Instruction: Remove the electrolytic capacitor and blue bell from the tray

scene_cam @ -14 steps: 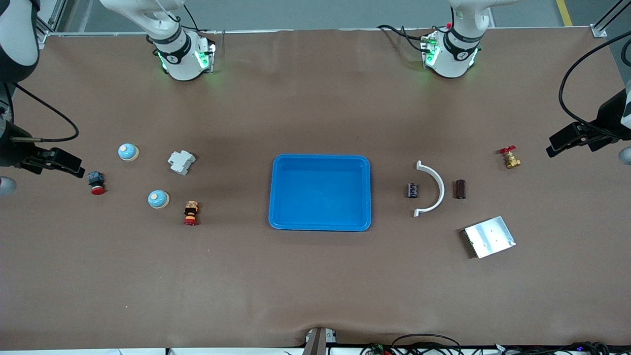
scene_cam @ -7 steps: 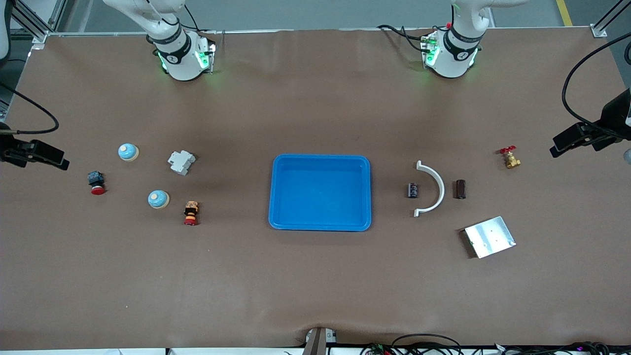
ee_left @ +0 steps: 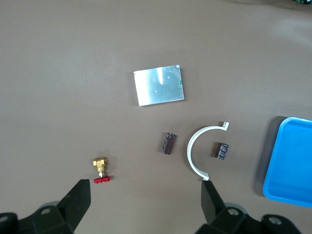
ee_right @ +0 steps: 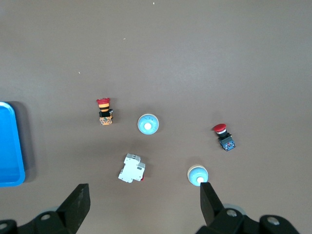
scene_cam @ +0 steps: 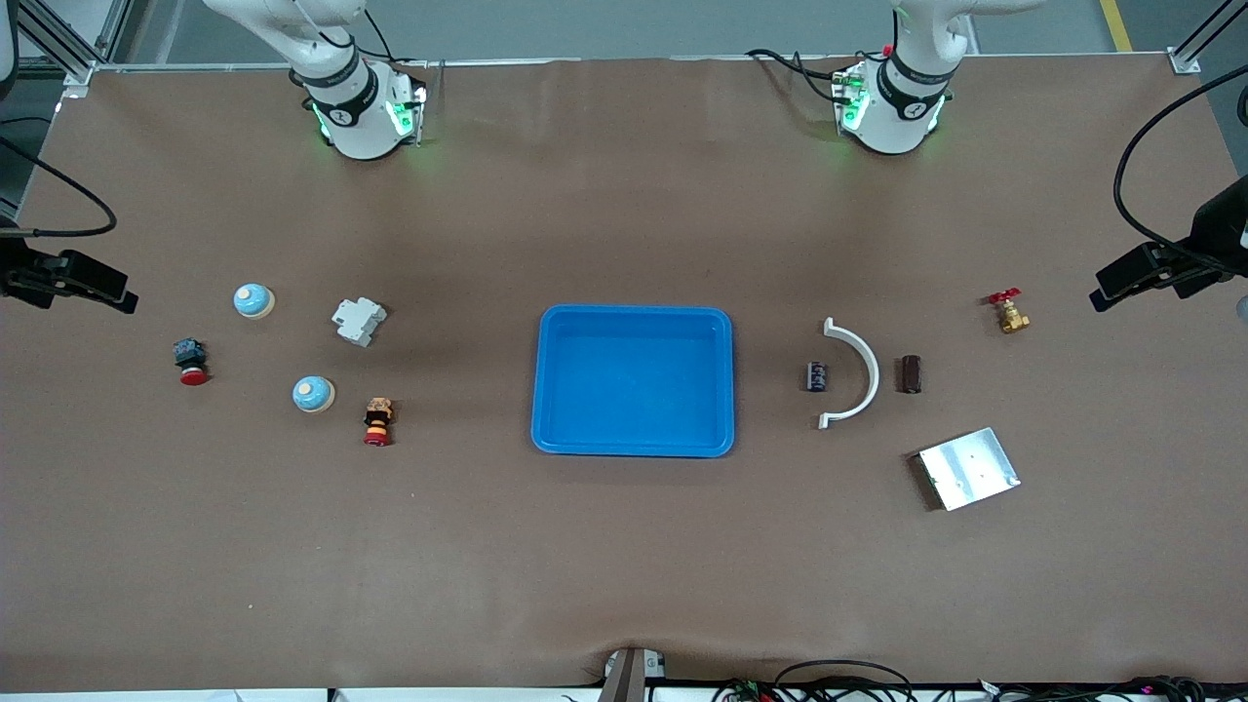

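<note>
Two blue bells lie toward the right arm's end, one (scene_cam: 253, 300) farther from the front camera and one (scene_cam: 313, 393) nearer. They also show in the right wrist view (ee_right: 197, 174) (ee_right: 148, 124). A dark capacitor (scene_cam: 816, 376) (ee_left: 223, 150) and a brown capacitor (scene_cam: 910, 373) (ee_left: 168, 143) lie on either side of a white arc (scene_cam: 856, 370). A blue tray (scene_cam: 546, 390) sits mid-table, empty. My right gripper (scene_cam: 83, 283) (ee_right: 144, 195) is open and empty, high over the right arm's end. My left gripper (scene_cam: 1136, 276) (ee_left: 145, 195) is open and empty, high over the left arm's end.
Near the bells lie a white circuit breaker (scene_cam: 359, 321), a red push button (scene_cam: 191, 361) and a striped red-topped button (scene_cam: 377, 420). Near the capacitors lie a brass valve with a red handle (scene_cam: 1009, 312) and a metal plate (scene_cam: 968, 468).
My right gripper has drawn away from the red push button toward the table's end. My left gripper has shifted slightly outward. Nothing on the table has moved.
</note>
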Motion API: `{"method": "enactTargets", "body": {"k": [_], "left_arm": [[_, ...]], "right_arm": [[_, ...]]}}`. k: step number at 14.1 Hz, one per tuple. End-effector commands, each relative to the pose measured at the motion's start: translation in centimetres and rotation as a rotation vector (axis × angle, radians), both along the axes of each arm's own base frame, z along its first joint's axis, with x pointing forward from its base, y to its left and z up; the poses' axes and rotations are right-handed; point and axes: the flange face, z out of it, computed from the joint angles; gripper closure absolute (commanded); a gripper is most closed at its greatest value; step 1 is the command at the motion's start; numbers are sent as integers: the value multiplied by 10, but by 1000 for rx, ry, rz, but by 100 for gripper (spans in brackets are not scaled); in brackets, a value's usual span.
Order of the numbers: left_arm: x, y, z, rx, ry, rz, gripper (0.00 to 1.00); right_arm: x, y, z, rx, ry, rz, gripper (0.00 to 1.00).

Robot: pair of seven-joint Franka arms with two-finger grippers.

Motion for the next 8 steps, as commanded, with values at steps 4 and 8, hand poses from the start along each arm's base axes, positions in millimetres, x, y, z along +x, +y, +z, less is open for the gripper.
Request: {"method": "enactTargets", "body": {"k": [4,8], "left_arm": [[0,8,2,-22,7,16,0],[1,13,1,-22,8,21,0]], "right_arm": [[-29,-1,6,-8,-21,18,0],[-30,0,3,5,-12,16,0]]}}
